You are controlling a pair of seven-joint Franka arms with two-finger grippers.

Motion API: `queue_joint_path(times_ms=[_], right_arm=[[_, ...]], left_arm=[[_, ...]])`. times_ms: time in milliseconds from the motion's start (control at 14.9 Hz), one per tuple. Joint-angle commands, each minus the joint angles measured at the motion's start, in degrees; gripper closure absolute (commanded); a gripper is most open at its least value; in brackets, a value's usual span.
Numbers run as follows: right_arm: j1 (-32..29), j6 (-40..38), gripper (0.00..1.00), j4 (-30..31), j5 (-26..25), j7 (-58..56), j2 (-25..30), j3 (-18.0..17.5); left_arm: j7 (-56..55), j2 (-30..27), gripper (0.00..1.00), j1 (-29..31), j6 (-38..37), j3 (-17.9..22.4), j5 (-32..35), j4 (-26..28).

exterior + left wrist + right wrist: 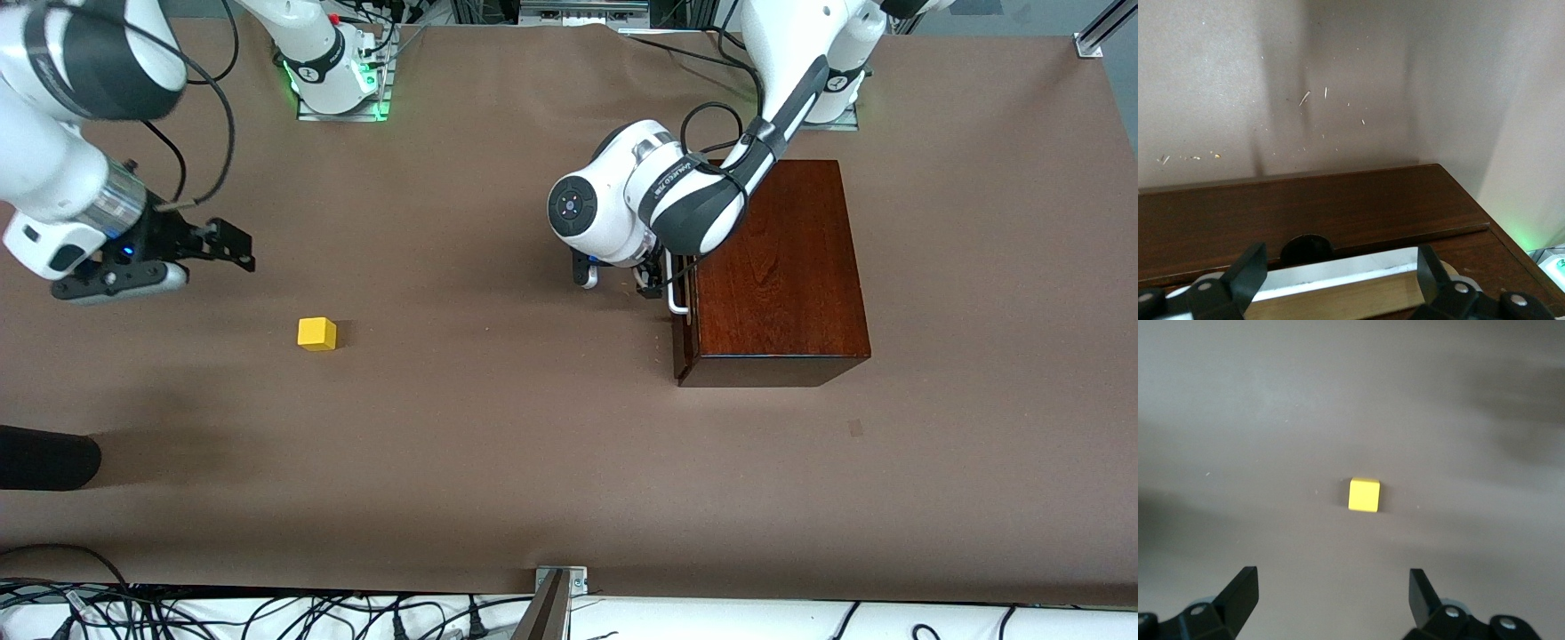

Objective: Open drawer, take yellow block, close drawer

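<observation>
The dark reddish-brown wooden box stands toward the left arm's end of the table. Its drawer looks pushed in, with the white bar handle on its front. My left gripper is open at the handle. In the left wrist view its fingers stand wide apart with the white handle between them and a strip of pale wood beside it. The yellow block sits on the table toward the right arm's end. My right gripper is open and empty in the air above the table. The block also shows in the right wrist view, ahead of the right gripper.
The brown table cover spreads between the block and the box. A black rounded object lies at the table's edge at the right arm's end, nearer the front camera than the block. Cables run along the near table edge.
</observation>
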State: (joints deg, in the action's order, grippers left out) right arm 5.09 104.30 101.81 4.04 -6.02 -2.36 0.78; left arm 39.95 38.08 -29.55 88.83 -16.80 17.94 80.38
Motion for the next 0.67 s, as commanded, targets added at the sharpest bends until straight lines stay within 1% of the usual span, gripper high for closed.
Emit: queue_joint_path(times_ms=[0,67,201,336,604], right_arm=[[-0.43,-8.92,0.0,-8.19,-1.66,-0.92,-0.63,-0.34],[-0.43,-10.6,0.0,-9.77,-2.27,-1.19,-0.63,-0.25],[-0.43,-11.4,0.0,-10.49,-2.8,-1.28,-0.63,-0.16],[-0.52,-10.88,0.0,-11.1,-4.12,-1.54,-1.24,0.1],[-0.61,-11.5,0.0,-11.99,-4.22,-1.54,-2.03,0.1]], left_arm=[[0.04,-1.95,0.0,-0.24,-1.21,-0.6,0.97,-0.92],[-0.05,-2.48,0.0,-0.16,-1.29,-0.6,0.35,-3.19],[0.04,-3.44,0.0,0.72,-1.29,-0.34,-3.16,-6.89],[0.21,-5.55,0.0,3.17,-1.38,-0.6,-3.87,-8.13],[-0.14,-10.74,0.0,8.88,-1.91,0.1,-4.4,-9.19]])
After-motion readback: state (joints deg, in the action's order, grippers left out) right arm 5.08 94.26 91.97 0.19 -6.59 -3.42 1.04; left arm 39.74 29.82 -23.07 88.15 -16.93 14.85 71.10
